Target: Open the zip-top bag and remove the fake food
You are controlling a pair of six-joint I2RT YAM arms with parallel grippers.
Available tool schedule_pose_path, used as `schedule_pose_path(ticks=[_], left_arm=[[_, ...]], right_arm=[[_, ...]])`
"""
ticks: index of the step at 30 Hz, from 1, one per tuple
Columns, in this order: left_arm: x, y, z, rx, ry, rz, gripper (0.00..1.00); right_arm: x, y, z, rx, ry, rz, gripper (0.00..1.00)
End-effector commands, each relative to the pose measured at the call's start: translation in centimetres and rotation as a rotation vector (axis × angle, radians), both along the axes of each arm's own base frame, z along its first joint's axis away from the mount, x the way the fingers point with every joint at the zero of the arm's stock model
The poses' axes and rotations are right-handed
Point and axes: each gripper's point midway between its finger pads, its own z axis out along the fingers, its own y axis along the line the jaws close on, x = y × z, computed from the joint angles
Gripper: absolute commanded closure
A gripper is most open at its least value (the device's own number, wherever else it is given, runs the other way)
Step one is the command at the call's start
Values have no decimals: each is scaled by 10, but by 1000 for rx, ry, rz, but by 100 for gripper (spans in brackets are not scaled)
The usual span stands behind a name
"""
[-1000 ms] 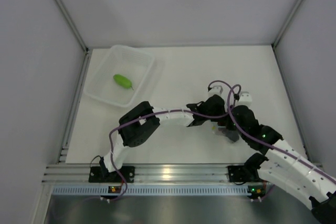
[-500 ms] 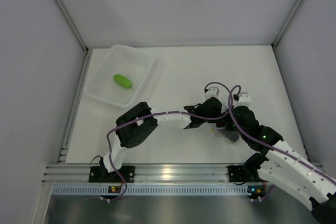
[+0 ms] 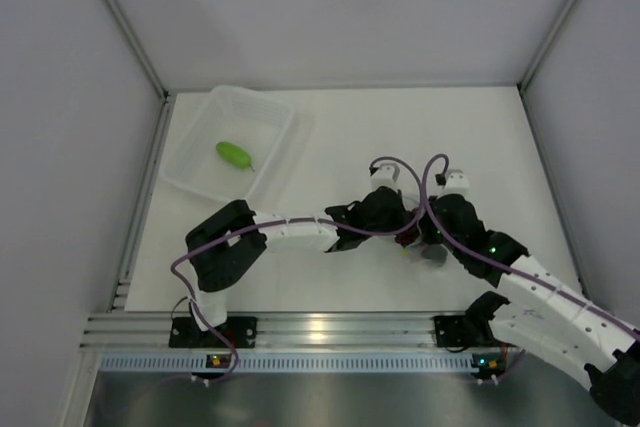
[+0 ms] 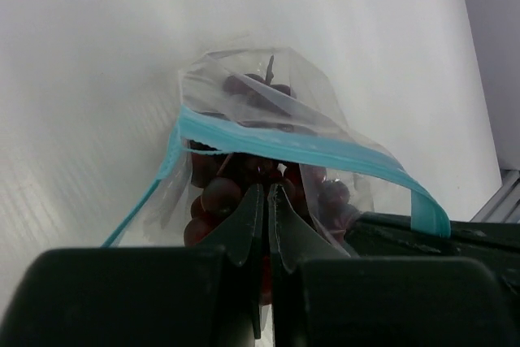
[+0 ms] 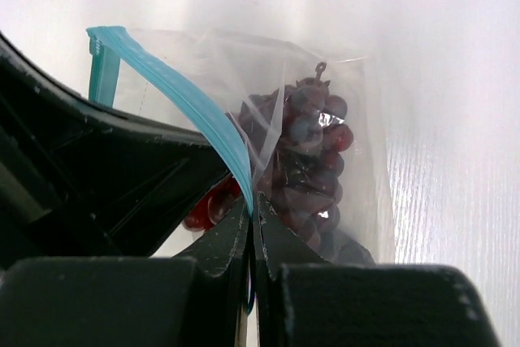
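The zip-top bag (image 4: 313,115) is clear, crinkly plastic; the grape bunch (image 5: 305,160) is glossy — the table (image 4: 97,38) smooth, matt white.

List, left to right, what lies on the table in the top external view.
Translucent tub first, at its left wall → green piece lying inside it → zip-top bag, mostly hidden where the two arms meet.

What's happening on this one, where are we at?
Both arms work on the zip-top bag. The right gripper is shut on its blue zip strip, holding the mouth open. The left gripper is shut at the grape bunch inside; an actual grip isn't clear. The green piece lies in the tub.
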Motion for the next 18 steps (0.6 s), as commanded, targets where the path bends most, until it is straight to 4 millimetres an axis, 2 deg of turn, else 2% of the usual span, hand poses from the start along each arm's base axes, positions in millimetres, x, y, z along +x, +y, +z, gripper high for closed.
schedule_pose_path(ticks=[1, 12, 18], left_arm=[[3, -4, 48, -126, -68, -2, 100], [0, 13, 87, -174, -124, 6, 100], [3, 17, 94, -184, -131, 11, 100]], right_arm=[[19, 7, 30, 33, -85, -27, 100], [25, 0, 17, -34, -60, -60, 100], [22, 9, 21, 7, -75, -17, 100]])
